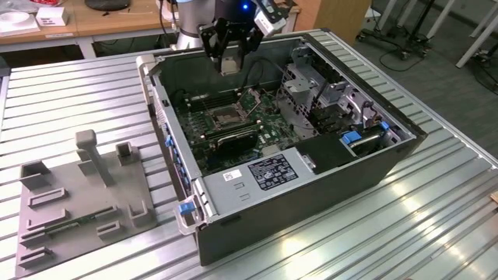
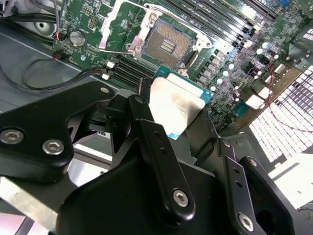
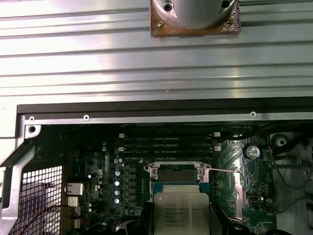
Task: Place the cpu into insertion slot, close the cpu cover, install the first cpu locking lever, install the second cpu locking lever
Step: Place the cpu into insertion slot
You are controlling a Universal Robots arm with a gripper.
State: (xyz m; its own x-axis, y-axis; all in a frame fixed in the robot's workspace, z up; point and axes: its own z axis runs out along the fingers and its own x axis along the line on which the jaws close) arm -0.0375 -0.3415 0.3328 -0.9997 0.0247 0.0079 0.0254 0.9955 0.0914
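My gripper (image 1: 230, 58) hangs above the open computer case, shut on the cpu (image 1: 228, 66), a small square chip with a grey metal face. In the second wrist view the cpu (image 2: 177, 104) sits between the black fingers (image 2: 146, 132), above the green motherboard (image 2: 88, 14). Beyond the chip lies the insertion slot (image 2: 166, 44), a dark square socket with a silver rim, bare inside. The cpu cover (image 2: 122, 24) stands swung open beside it. In the first wrist view the cpu (image 3: 181, 213) hovers just short of the insertion slot (image 3: 177, 174). A thin silver lever (image 3: 222, 170) sticks out from the socket's side.
The case (image 1: 311, 192) lies on its side on a ribbed metal table (image 1: 435, 221). Memory slots (image 3: 166, 142), drive cages (image 1: 311, 87) and cables (image 2: 29, 78) surround the socket. A grey fixture plate (image 1: 78, 204) with posts lies at the exterior view's left.
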